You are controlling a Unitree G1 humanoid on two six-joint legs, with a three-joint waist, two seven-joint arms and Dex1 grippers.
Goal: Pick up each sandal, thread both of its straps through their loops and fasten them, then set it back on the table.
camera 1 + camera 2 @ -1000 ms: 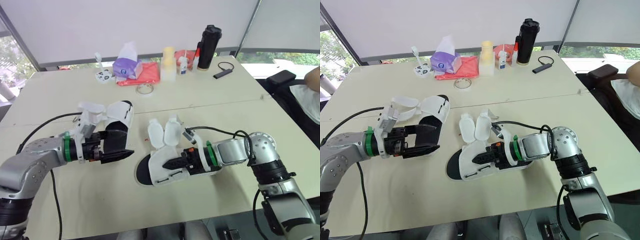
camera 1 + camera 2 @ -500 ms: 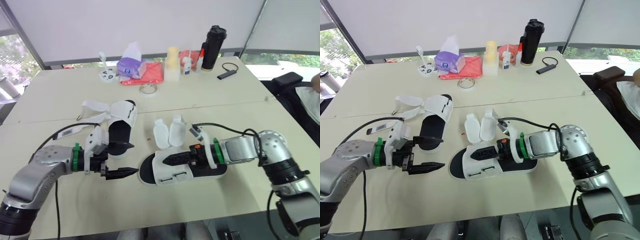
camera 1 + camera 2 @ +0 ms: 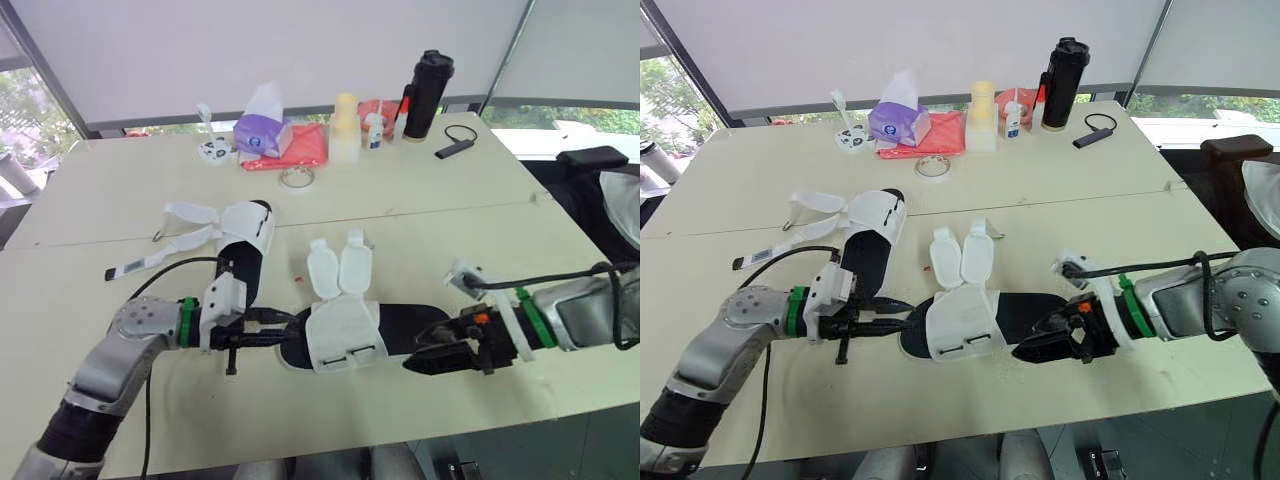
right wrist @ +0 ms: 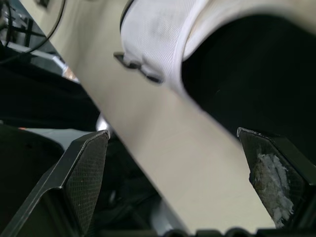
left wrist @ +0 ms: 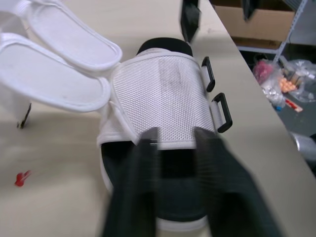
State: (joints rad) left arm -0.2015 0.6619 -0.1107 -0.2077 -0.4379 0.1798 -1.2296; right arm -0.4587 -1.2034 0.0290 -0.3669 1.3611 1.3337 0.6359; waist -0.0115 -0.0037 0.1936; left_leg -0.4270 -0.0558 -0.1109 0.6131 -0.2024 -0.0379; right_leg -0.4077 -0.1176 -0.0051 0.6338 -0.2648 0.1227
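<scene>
The near sandal [image 3: 345,335], a white mesh upper on a black sole, lies flat on the table with both straps [image 3: 340,268] unfastened and folded back. In the left wrist view its two black loops [image 5: 217,106] stick out from the upper's side. My left gripper [image 3: 275,328] is shut, low over the table, its tips at this sandal's toe. My right gripper [image 3: 425,355] is open at the heel, nothing between its fingers [image 4: 84,182]. The far sandal [image 3: 245,235] lies behind the left arm, straps [image 3: 190,215] spread loose.
Along the table's [image 3: 450,210] far edge stand a purple tissue box [image 3: 262,130], red cloth [image 3: 300,148], pale bottle [image 3: 343,130] and black flask [image 3: 422,95]. A tape ring [image 3: 293,177] lies nearer. A small strip [image 3: 130,268] lies left of the far sandal.
My left gripper swung right to the near sandal's toe and shut. My right gripper opened and drew back off the sandal's upper to its heel.
</scene>
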